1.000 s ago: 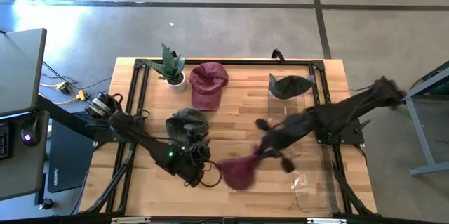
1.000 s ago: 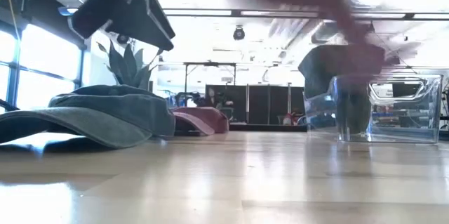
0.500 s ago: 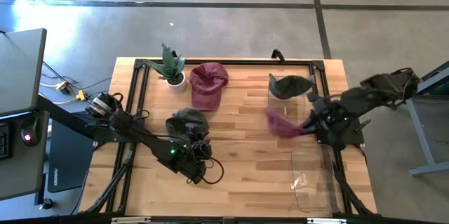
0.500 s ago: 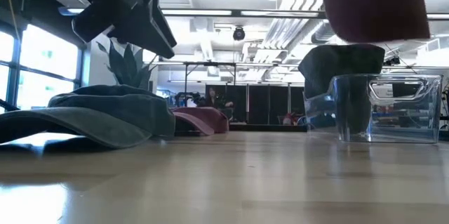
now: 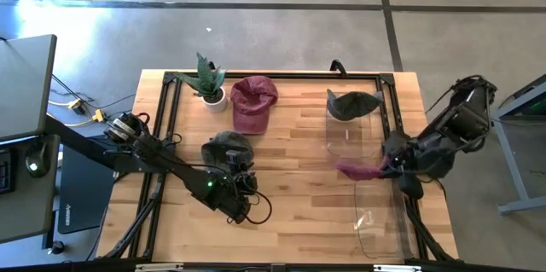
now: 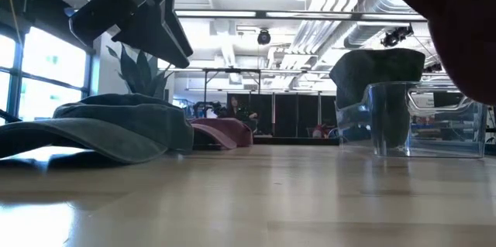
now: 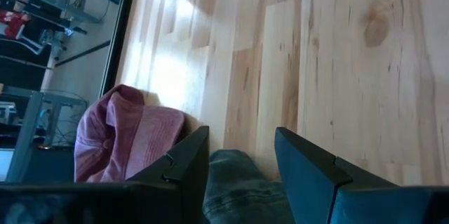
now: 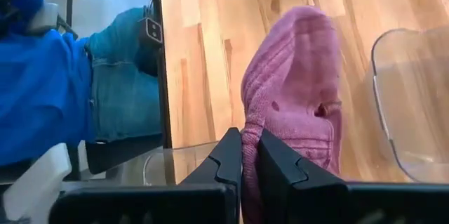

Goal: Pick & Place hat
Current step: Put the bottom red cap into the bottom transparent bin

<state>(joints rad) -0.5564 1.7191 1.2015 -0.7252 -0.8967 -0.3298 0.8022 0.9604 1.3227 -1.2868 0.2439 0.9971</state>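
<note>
My right gripper [image 5: 386, 166] is shut on a pink hat [image 5: 357, 170], which is in the air over the clear bins at the table's right side. The pink hat is in the middle of the right wrist view [image 8: 298, 90] and shows at the low view's upper right [image 6: 457, 22]. My left gripper [image 7: 242, 155] is open and hovers above a grey-green hat [image 5: 226, 147] that rests brim-down on the table [image 6: 101, 127]. A maroon hat [image 5: 253, 101] lies at the far side. My right gripper pinches the pink hat by a bunched edge [image 8: 251, 131] between its two fingers. The fingers come slanting down from the table's right. The hat is lifted clear and stretches from the fingertips toward the table's left, drooping a little.
Two clear bins stand at the right: a far one [image 5: 351, 134] beside a dark green hat [image 5: 351, 104] and a near one [image 5: 380, 219]. A potted plant [image 5: 207, 80] stands at the far left. A person in blue [image 8: 63, 76] sits beyond the near edge.
My right gripper has carried the pink hat from the table's near middle toward the right edge and slightly toward the far edge, to above the clear bins. The hat has stayed lifted and trailed behind the gripper.
</note>
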